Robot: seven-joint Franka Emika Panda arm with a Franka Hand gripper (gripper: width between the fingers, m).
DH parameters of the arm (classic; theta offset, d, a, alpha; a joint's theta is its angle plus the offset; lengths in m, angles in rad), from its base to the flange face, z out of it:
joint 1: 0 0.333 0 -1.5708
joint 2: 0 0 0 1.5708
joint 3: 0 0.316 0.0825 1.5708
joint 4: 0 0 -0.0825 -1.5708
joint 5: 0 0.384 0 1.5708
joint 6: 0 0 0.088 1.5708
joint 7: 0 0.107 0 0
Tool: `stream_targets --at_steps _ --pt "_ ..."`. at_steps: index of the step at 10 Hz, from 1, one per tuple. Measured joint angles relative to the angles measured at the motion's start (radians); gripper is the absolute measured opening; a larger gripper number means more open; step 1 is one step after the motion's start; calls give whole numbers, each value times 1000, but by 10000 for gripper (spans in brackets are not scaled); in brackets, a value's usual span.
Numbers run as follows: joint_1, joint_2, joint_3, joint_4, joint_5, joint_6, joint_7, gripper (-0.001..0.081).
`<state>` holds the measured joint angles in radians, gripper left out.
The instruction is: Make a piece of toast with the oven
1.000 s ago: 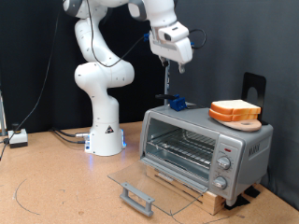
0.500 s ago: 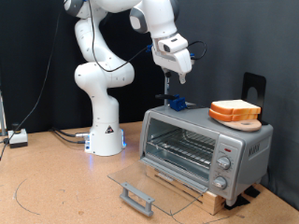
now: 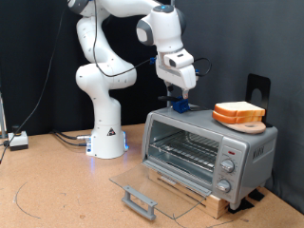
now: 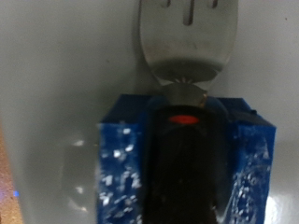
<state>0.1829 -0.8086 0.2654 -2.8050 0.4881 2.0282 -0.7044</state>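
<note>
The silver oven (image 3: 204, 147) stands at the exterior view's right with its glass door (image 3: 157, 180) folded down flat and its wire rack bare. Two bread slices (image 3: 237, 111) lie stacked on a small wooden board on the oven's top, and I cannot tell which one is the piece of toast. My gripper (image 3: 179, 92) hangs just above a blue holder (image 3: 180, 106) at the left end of the oven's top. The wrist view shows that blue holder (image 4: 121, 173) close up, with a dark handle in it and a metal spatula head (image 4: 187, 37) beyond.
The door's grey bar handle (image 3: 140, 200) juts out over the table in front of the oven. My white arm base (image 3: 106, 133) stands to the left of the oven. A black stand (image 3: 256, 87) rises behind the bread. Cables lie at the far left.
My gripper has come down and slightly to the right, from well above the oven to just over the blue holder. The bread and the oven have not moved.
</note>
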Motion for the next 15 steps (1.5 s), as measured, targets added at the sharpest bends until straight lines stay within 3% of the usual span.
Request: stream_targets --at_steps 5,10,12,13,14,15 --pt "3 96 42 -12 3 95 -30 804" --pt "9 130 49 -13 24 114 -44 804" --pt "10 130 49 -13 29 114 -45 552" --pt "10 130 49 -13 30 114 -47 552" --pt "10 130 49 -12 31 114 -48 402" --pt "10 130 49 -12 31 114 -49 402"
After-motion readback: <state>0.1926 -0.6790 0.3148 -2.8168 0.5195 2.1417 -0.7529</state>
